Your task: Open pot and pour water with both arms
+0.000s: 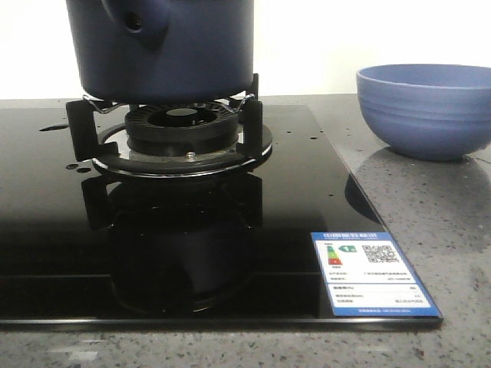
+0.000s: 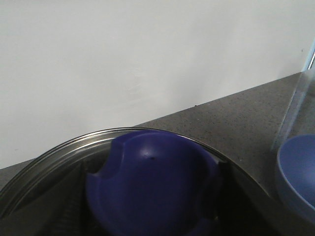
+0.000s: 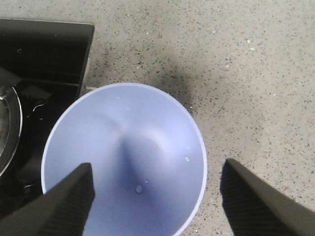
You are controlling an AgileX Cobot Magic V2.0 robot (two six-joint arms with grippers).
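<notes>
The dark navy pot (image 1: pixel 161 46) stands on the gas burner (image 1: pixel 182 130) at the back left, its tubular stub (image 1: pixel 138 23) facing the camera; its top is cut off. No gripper shows in the front view. In the left wrist view a steel-rimmed lid (image 2: pixel 64 150) with a navy knob (image 2: pixel 152 187) fills the bottom. Dark ribbed fingers (image 2: pixel 74 206) sit on either side of the knob, shut on it. My right gripper (image 3: pixel 157 196) is open above the light-blue bowl (image 3: pixel 128 157), one finger over its rim, the other over the counter. The bowl holds a few droplets.
The black glass hob (image 1: pixel 46 230) covers the left and middle, with a blue-edged label (image 1: pixel 372 272) at its front right corner. The light-blue bowl (image 1: pixel 426 107) sits on the speckled grey counter (image 1: pixel 453 230) to its right. A white wall is behind.
</notes>
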